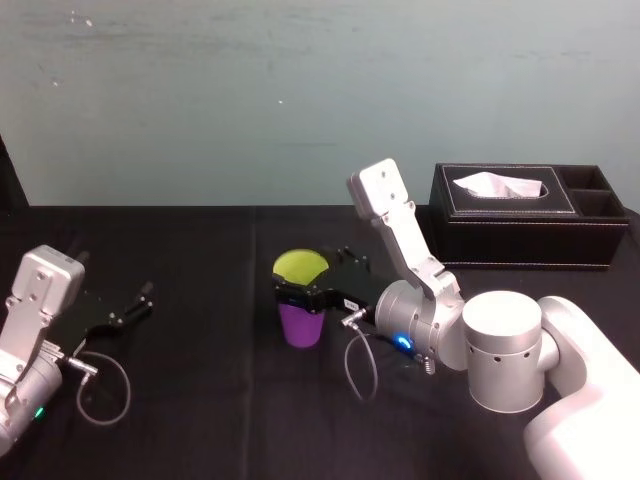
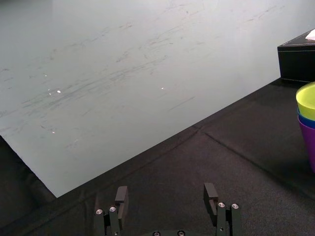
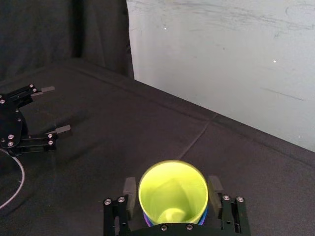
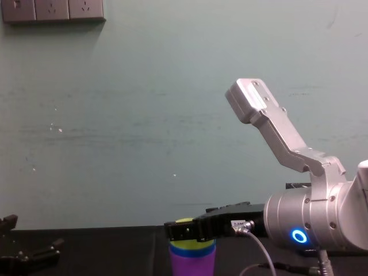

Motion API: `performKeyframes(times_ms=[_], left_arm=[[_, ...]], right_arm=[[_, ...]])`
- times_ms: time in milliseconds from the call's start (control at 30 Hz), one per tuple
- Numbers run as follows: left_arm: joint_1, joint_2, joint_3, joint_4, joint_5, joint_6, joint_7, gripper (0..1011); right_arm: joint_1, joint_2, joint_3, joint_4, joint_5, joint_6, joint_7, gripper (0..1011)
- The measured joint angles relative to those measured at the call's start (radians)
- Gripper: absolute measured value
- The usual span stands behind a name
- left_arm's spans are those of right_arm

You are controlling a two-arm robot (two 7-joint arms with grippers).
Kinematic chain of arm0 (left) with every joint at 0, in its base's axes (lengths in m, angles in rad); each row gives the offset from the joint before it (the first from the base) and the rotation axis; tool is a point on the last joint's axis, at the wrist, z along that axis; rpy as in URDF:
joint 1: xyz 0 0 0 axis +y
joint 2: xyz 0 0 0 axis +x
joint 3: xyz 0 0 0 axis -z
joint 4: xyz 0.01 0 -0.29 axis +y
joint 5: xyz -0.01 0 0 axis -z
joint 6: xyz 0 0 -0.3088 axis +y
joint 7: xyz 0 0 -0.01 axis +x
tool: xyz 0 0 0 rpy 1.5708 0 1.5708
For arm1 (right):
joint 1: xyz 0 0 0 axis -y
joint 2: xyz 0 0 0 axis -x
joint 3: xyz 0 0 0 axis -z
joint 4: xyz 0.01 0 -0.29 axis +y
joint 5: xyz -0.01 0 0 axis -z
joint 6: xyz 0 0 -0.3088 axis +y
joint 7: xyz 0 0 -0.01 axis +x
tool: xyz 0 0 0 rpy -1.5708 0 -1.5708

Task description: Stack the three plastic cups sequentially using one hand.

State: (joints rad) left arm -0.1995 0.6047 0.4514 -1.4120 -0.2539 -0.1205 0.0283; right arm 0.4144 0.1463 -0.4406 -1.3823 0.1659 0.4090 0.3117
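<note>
The three plastic cups stand nested in one upright stack at the table's middle. The yellow-green cup is on top, the purple cup at the bottom, and the blue cup shows as a thin band between them. My right gripper straddles the yellow-green cup's rim. Its pads stand a little off each side, so it is open. My left gripper hovers above the cloth far to the left, open with nothing between its fingers.
A black tissue box with side compartments stands at the back right, behind my right arm. The black cloth runs up to a pale wall close behind the stack. Cables loop on the cloth beside each wrist.
</note>
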Motion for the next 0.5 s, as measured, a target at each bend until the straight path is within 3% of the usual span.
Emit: performKeyframes(times_ms=[167,500], left_arm=[[0.0,0.0,0.0,0.0,0.0,0.0,0.0,1000],[0.0,0.0,0.0,0.0,0.0,0.0,0.0,1000]], right_arm=[[0.0,0.0,0.0,-0.001,0.0,0.001,0.0,1004],[-0.006,0.001,0.003,-0.01,0.0,-0.004,-0.004,1004]])
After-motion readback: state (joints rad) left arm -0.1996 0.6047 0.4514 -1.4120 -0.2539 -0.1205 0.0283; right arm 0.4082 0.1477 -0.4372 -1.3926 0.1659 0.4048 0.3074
